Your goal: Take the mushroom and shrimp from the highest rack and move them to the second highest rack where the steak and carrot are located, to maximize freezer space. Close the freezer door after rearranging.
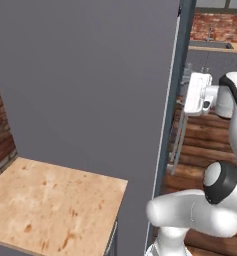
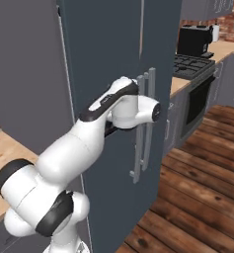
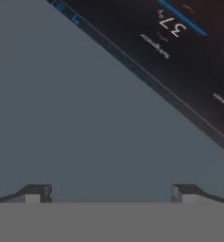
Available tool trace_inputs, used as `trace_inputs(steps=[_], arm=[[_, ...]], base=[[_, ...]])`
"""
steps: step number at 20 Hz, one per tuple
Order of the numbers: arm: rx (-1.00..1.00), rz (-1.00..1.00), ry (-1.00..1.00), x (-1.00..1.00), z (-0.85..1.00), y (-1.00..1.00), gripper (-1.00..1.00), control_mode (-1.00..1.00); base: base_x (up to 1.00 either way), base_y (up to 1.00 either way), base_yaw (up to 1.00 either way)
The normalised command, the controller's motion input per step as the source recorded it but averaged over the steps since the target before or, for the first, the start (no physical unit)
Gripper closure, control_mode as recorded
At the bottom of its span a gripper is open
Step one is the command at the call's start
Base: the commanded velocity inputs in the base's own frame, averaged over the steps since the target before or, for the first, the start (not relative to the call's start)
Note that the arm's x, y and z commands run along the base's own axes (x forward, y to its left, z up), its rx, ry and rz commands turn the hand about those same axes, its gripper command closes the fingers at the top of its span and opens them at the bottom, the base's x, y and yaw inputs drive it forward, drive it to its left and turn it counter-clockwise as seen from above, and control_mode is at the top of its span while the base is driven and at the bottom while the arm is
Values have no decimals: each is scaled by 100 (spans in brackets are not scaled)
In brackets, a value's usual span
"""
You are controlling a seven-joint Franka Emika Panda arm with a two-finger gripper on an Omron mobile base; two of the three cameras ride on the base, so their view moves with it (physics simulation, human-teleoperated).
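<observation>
The tall grey freezer (image 1: 90,80) has its dark door (image 2: 113,44) lying against the cabinet or nearly so. The mushroom, shrimp, steak, carrot and racks are hidden behind that door. My gripper (image 1: 189,97) is pressed up to the door's front face, beside the two vertical bar handles (image 2: 149,123). In the hand view my gripper (image 3: 111,191) is open, its fingertips (image 3: 38,193) set wide apart with nothing between them. Just ahead is the flat grey door panel (image 3: 85,118). A black display panel (image 3: 179,42) reading 37 crosses the upper right.
A wooden counter (image 1: 55,205) lies left of the freezer against a brick wall (image 1: 0,135). To the right stand a stove (image 2: 192,64), an oven front (image 2: 195,104) and a black coffee machine (image 2: 195,39). A wood plank floor (image 2: 197,197) stretches in front of the door.
</observation>
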Motion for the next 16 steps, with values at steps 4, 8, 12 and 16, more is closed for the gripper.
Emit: trace_inputs(steps=[4, 8, 12, 16], arm=[[15, 31, 0, 33, -34, 52, -100, -100], [11, 35, 0, 25, -40, 48, -100, -100], [4, 33, 0, 18, -37, 53, -100, -100], [0, 26, 0, 7, -36, 55, -100, -100]], base=[[0, 0, 0], [0, 0, 0], [0, 0, 0], [0, 0, 0]])
